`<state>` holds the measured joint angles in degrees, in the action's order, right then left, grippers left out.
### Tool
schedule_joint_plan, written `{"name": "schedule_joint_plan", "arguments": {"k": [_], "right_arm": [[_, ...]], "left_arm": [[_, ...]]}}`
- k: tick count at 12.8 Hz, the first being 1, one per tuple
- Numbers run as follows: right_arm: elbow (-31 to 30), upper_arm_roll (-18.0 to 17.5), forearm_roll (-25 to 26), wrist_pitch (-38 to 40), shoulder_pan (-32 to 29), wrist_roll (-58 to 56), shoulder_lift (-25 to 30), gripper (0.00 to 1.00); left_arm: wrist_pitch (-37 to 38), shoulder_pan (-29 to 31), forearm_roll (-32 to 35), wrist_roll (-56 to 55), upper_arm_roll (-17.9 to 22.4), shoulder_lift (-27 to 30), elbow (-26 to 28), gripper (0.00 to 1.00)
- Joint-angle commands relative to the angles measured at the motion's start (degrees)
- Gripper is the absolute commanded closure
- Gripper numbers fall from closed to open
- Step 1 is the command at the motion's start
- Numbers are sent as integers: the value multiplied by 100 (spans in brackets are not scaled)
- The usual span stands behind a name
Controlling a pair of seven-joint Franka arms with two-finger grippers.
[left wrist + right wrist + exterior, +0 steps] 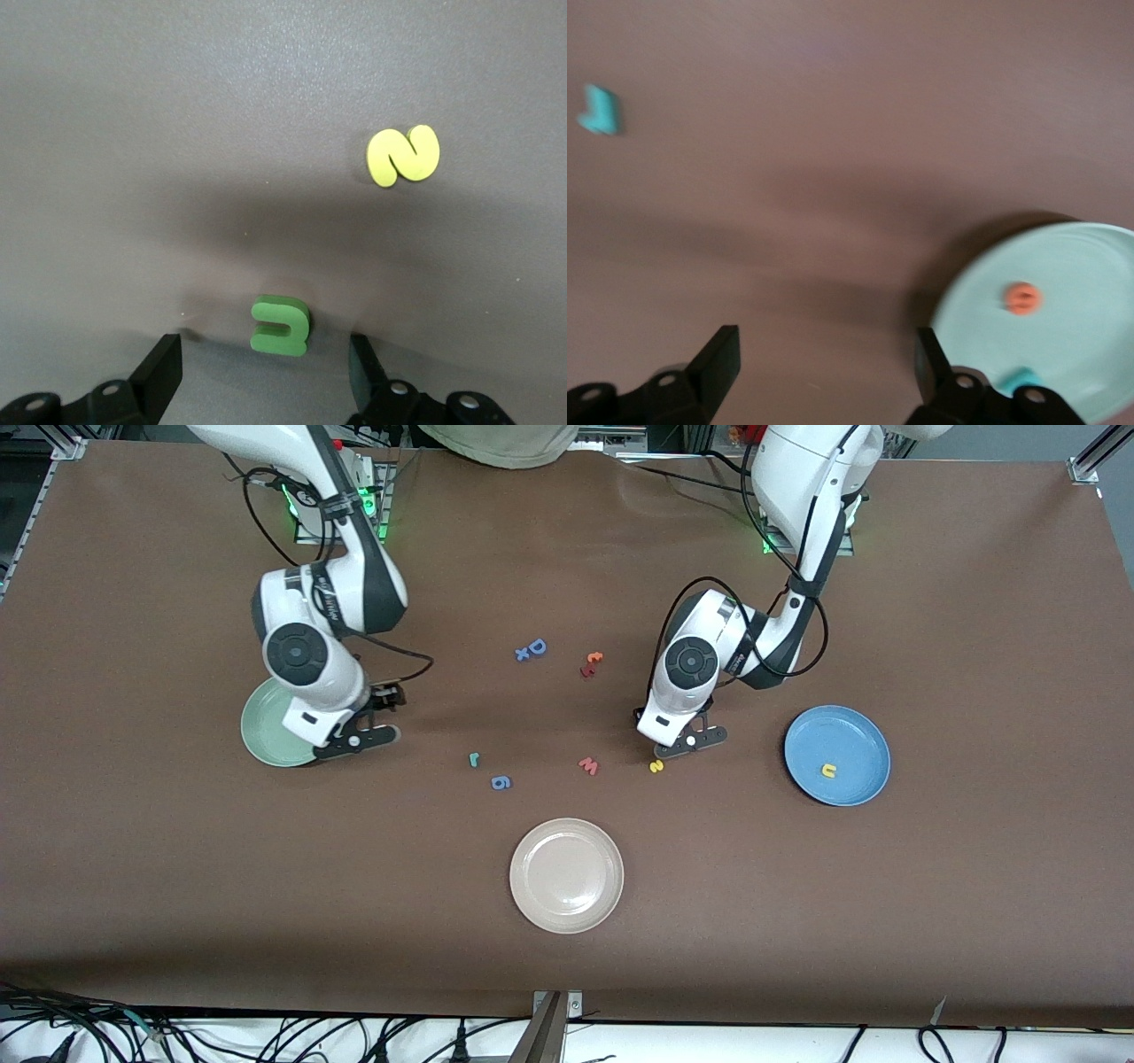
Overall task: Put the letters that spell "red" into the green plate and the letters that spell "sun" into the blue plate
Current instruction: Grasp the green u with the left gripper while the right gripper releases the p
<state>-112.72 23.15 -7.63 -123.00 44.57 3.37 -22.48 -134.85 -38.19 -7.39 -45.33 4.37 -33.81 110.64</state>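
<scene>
The green plate (pixel 264 737) lies under my right arm, and in the right wrist view the green plate (pixel 1081 266) holds an orange letter (pixel 1022 298) and a teal one (pixel 1023 381). My right gripper (pixel 359 737) (pixel 824 372) is open and empty over the table beside the plate's rim. The teal "r" (pixel 475 759) (pixel 601 111) lies toward the table's middle. My left gripper (pixel 687 746) (pixel 264 376) is open, low over a green "u"/"n" (pixel 281 325) that sits between its fingers. The yellow "s" (pixel 656 765) (pixel 403 156) lies beside it. The blue plate (pixel 850 735) holds a yellow "u" (pixel 828 771).
A beige-white plate (pixel 566 875) sits nearer the front camera. A blue "6" (pixel 500 782) and a pinkish-red "w" (pixel 589 765) lie between the grippers. A blue "D" (pixel 532 649) and small orange and dark red letters (pixel 592 662) lie farther back.
</scene>
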Motion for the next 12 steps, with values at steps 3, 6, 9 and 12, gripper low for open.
{"name": "schedule_joint_plan", "arguments": {"k": [3, 6, 9, 12], "right_arm": [[1164, -275, -916, -302, 121, 401, -1135, 36], [1191, -345, -978, -1162, 218, 691, -1460, 43], [1253, -398, -978, -1437, 271, 928, -1593, 50], [1410, -478, -1196, -1516, 332, 973, -1795, 50]], "left_arm": [[-269, -57, -122, 130, 38, -99, 1, 21], [-288, -57, -122, 130, 38, -108, 1, 37], [-288, -57, -122, 130, 38, -117, 1, 56], [-288, -48, -113, 130, 46, -99, 1, 71]]}}
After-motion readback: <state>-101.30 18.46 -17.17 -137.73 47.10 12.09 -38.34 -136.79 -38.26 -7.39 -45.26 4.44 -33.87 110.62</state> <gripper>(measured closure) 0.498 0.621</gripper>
